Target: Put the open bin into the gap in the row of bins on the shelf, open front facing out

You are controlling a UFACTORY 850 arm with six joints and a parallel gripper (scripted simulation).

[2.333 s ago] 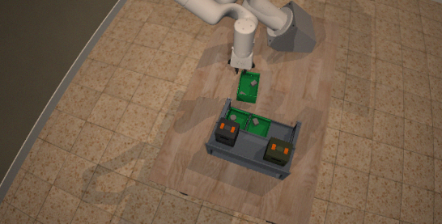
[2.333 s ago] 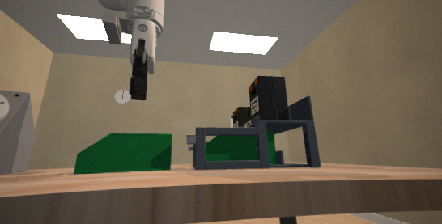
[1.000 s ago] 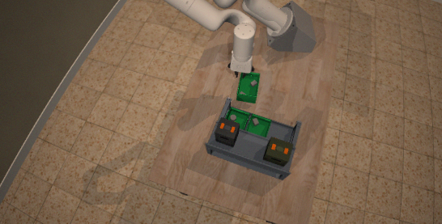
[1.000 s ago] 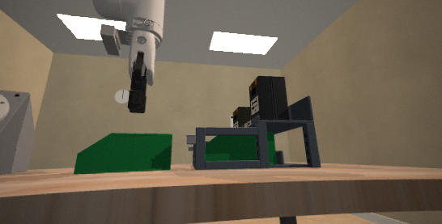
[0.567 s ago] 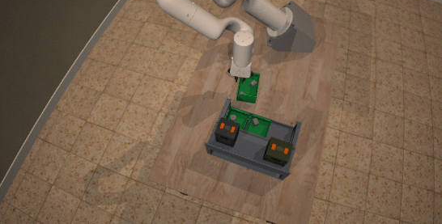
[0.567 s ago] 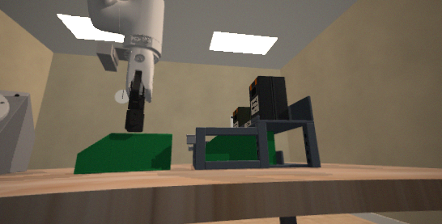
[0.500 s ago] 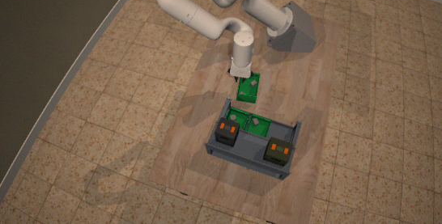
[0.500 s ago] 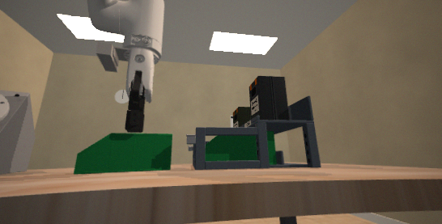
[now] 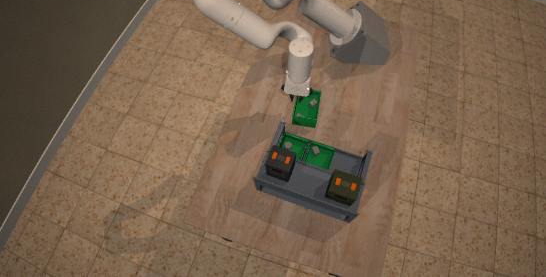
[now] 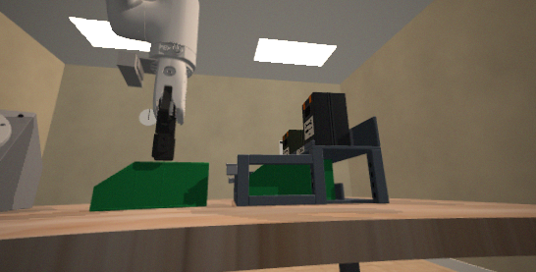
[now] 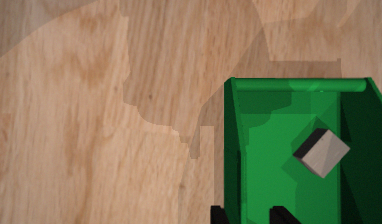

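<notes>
The open green bin (image 9: pixel 306 110) stands on the table in front of the shelf, and also shows in the side view (image 10: pixel 152 186) and the wrist view (image 11: pixel 298 155). A grey cube (image 11: pixel 321 152) lies inside it. My gripper (image 10: pixel 162 153) hangs straight down over the bin's back left corner, its tips level with the rim. In the wrist view the two fingertips straddle the bin's left wall with a narrow opening and do not clamp it. The grey shelf (image 9: pixel 312 179) holds two green bins (image 9: pixel 294 145) (image 9: pixel 320 153). The gap (image 9: pixel 347 161) is to their right.
Two dark boxes (image 9: pixel 280 163) (image 9: pixel 344 185) sit on the shelf's low top board. The arm's grey base (image 9: pixel 367 34) stands behind the bin at the table's far end. The shelf's side end shows in the side view (image 10: pixel 282 181).
</notes>
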